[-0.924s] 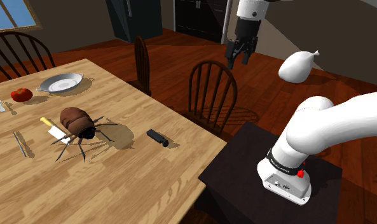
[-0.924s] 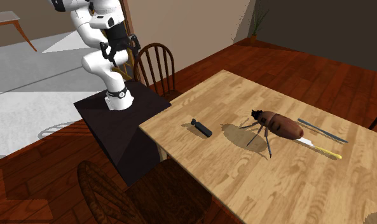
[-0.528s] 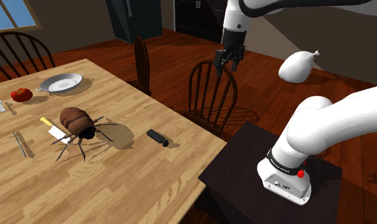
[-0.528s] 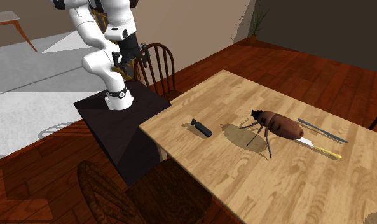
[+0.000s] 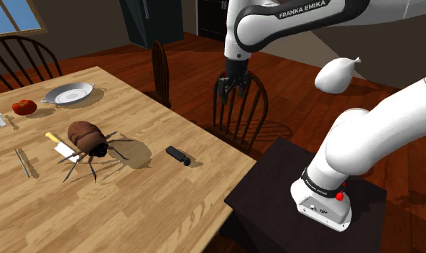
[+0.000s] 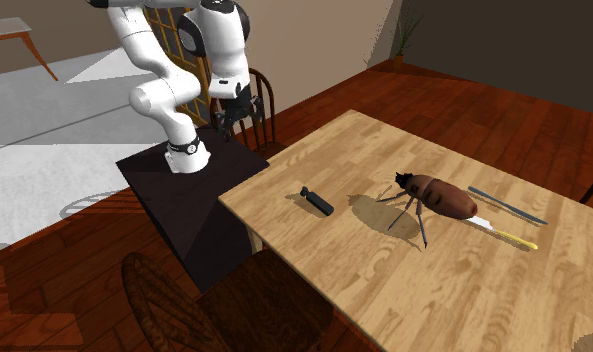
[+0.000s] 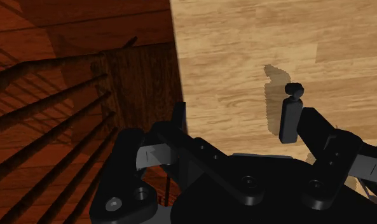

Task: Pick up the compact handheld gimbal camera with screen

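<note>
**Tool released, off the bench; camera not held**

Black two-finger tool hangs over the dark wooden chair back, past the edge of the light wooden bench. Its fingers are spread with nothing between them. The small black stick-shaped gimbal camera lies flat on the bench near that edge, well apart from the tool. It sits between the edge and the brown beetle figure.

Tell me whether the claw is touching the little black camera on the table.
Apart. The shoulder view shows the claw up by the chair beyond the table's edge, while the camera lies on the tabletop.
</note>
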